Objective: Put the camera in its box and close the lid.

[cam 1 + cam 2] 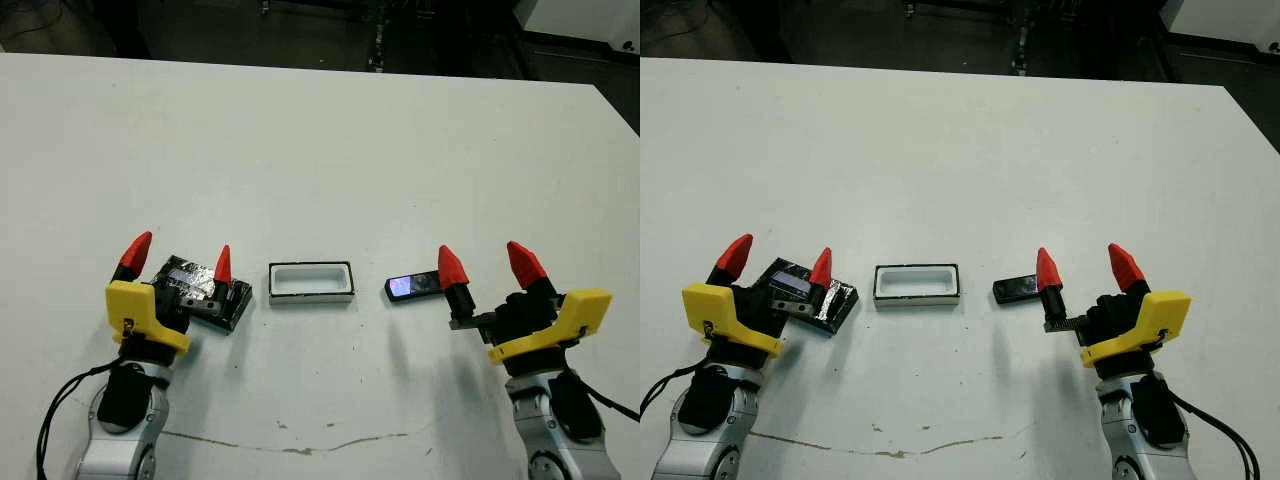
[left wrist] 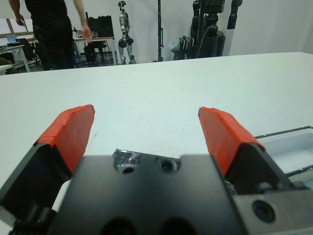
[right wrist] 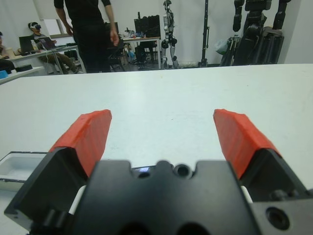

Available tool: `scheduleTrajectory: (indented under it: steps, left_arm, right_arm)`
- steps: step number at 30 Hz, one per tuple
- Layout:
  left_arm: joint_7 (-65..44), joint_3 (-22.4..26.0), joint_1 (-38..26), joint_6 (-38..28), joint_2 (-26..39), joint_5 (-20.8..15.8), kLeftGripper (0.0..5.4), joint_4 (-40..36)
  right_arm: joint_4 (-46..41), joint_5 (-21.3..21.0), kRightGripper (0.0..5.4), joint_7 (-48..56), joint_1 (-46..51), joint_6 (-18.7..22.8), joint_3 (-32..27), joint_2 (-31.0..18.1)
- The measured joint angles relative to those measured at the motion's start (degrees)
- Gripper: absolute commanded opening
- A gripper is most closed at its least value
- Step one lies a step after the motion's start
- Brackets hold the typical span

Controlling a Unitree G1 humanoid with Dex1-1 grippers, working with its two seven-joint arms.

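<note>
While the box [image 1: 311, 281] sits empty at the centre of the tabletop [image 1: 320, 150], the camera [image 1: 413, 287] lies just to its right and the lid [image 1: 200, 290] to its left, so the pick-up step appears pending. Both the right gripper [image 1: 482, 268] and the left gripper [image 1: 179, 256] are spread and hold nothing. Next move, as judged: lower the right gripper around the camera and pinch it.

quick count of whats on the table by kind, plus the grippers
camera: 1
box: 1
lid: 1
grippers: 2, the left gripper and the right gripper, both open
total: 5
</note>
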Motion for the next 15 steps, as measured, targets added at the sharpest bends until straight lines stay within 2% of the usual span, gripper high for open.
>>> scheduleTrajectory:
  steps: [12,15]
  left_arm:
    - [0.0,-0.1,0.0,0.0,0.0,0.1,5.40,0.0]
    - [0.0,-0.1,0.1,0.0,0.0,0.1,5.40,0.0]
  right_arm:
    - [0.1,0.1,5.39,0.5,0.1,0.0,-0.1,-0.1]
    - [0.5,1.1,5.39,2.7,-0.8,0.0,-1.2,-1.9]
